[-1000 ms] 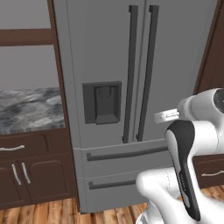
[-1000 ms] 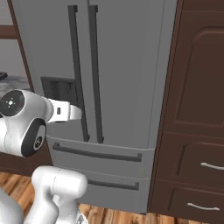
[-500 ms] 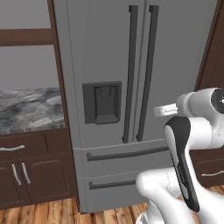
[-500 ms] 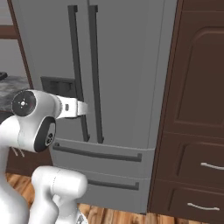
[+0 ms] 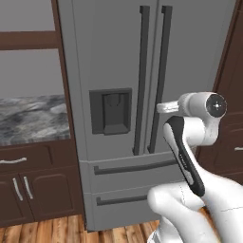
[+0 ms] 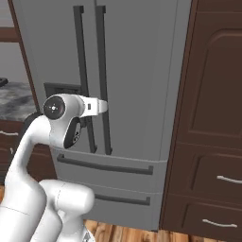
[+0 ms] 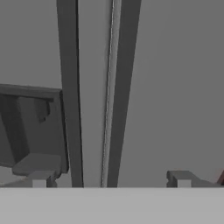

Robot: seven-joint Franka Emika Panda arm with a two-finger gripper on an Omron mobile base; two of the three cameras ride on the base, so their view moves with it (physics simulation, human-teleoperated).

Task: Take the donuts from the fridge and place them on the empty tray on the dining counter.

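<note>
The grey fridge (image 5: 109,57) stands shut in front of me, its two long dark handles (image 5: 141,80) side by side at the door seam. My gripper (image 7: 111,179) is open and holds nothing. It points at the seam between the two handles (image 7: 124,87), a short way off the doors. From the base views the hand (image 5: 163,107) hovers just before the right handle (image 6: 101,71), at about the dispenser recess's (image 5: 110,111) height. The donuts are hidden behind the closed doors. The tray and the dining counter are out of view.
A marbled worktop (image 5: 28,116) over brown cabinets (image 5: 23,185) lies left of the fridge. Tall dark brown cabinets (image 6: 212,94) with drawers stand to its right. Two fridge drawers (image 5: 133,166) sit below the doors, above a wooden floor (image 5: 47,230).
The hand has moved forward and slightly up, closer to the fridge's handles. The fridge doors stay shut.
</note>
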